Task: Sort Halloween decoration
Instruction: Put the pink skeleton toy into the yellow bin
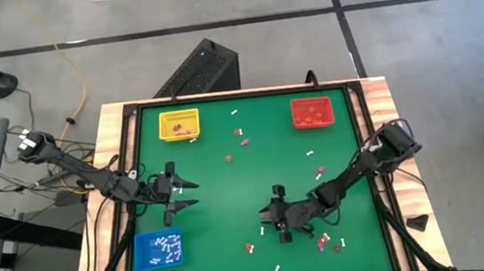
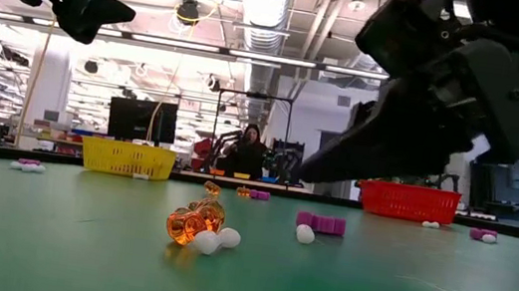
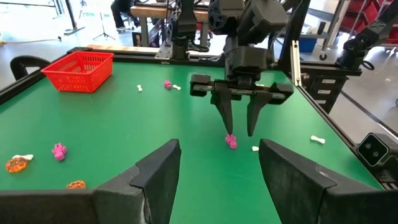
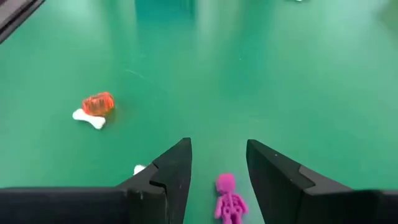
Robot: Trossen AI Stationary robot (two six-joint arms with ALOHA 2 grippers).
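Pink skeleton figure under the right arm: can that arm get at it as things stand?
Probably yes. The right gripper hangs over the pink skeleton with its jaws open on either side of it, and the green mat around it is bare apart from a small white piece beside one finger.

The table (image 1: 230, 199) has a green mat, framed in black with pale wood at the sides. Three trays sit on it: a yellow tray (image 1: 179, 124), a red tray (image 1: 313, 112) and a blue tray (image 1: 158, 250). A purple-pink skeleton trinket (image 4: 228, 198) lies near an orange trinket (image 4: 98, 103) touching a white bone (image 4: 87, 119). Both arms are dark
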